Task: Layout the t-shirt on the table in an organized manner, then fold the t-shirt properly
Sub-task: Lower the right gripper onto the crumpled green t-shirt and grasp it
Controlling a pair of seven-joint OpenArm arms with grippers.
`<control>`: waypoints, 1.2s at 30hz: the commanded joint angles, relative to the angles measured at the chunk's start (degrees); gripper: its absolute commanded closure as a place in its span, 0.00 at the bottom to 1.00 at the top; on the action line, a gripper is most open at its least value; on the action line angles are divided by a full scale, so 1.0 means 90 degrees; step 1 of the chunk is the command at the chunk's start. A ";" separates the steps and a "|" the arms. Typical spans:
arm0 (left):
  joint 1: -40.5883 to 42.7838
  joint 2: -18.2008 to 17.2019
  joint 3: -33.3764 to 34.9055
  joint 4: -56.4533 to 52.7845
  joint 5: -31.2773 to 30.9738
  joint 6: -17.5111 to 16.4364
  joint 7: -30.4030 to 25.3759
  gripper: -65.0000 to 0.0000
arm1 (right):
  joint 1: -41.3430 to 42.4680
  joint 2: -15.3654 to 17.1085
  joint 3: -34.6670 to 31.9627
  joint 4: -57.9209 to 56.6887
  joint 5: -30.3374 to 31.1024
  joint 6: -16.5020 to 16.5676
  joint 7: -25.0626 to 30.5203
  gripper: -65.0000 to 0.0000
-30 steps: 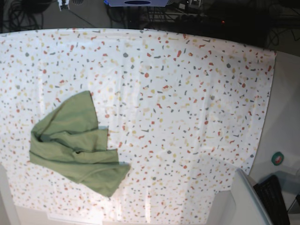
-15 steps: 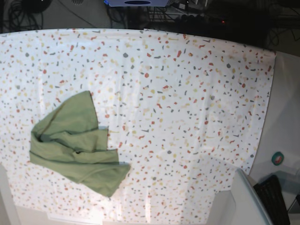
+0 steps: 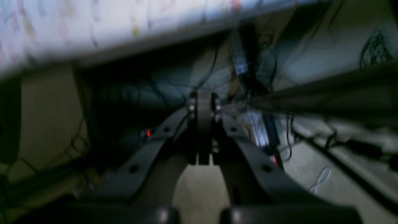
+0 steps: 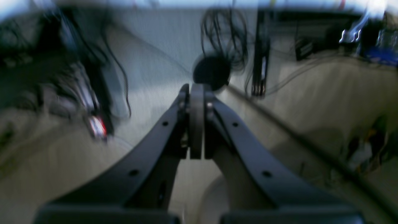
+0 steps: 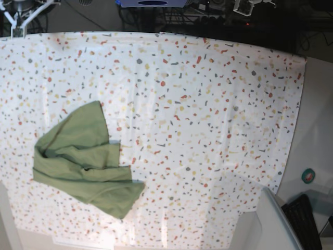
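T-shirt (image 5: 83, 161) lies crumpled on the table (image 5: 208, 120), untouched.

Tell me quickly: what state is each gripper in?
Left gripper: closed, holding nothing.
Right gripper: closed, holding nothing.

Crumpled t-shirt (image 5: 83, 164) at table's (image 5: 208, 104) left, grey bin (image 5: 270, 224) probably crowding one corner
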 commanded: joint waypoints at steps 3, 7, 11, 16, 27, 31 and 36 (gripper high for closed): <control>-0.0043 0.0003 -0.0031 0.0240 0.0008 0.0026 -0.0062 1.00 | 0.0527 0.0058 -0.0031 0.0764 -0.0030 -0.0048 -0.0413 1.00; -0.0620 0.0071 -0.0021 0.0259 -0.0304 0.0026 -0.0052 1.00 | 0.2032 0.0097 -0.0324 0.0793 -0.0040 -0.0048 -0.1360 1.00; -0.1245 0.0051 -0.0031 0.0318 -0.1369 0.0026 0.0534 1.00 | 0.3673 0.0195 -0.1096 0.0715 -0.0040 -0.0048 -0.2552 1.00; -0.2153 0.0071 -0.0050 0.0201 -0.2453 0.0035 0.1941 1.00 | 0.5607 0.0312 -0.2229 -0.0379 -0.0001 -0.0038 -0.2933 1.00; -0.2691 0.1224 -0.2180 0.0034 -0.3225 0.0026 0.2116 1.00 | 0.7258 -0.0479 -0.2453 -0.3759 -0.0011 -0.0048 0.0115 1.00; -0.2866 0.1233 -0.2531 0.0034 -0.3215 0.0026 0.2146 1.00 | 0.8107 -0.0548 -0.2942 -0.5341 -0.0001 -0.0048 0.0369 1.00; -0.2886 0.1233 -0.2854 0.0113 -0.3215 0.0026 0.2146 1.00 | 0.8987 -0.0723 -0.4094 -0.7060 -0.0011 -0.0048 0.1189 0.63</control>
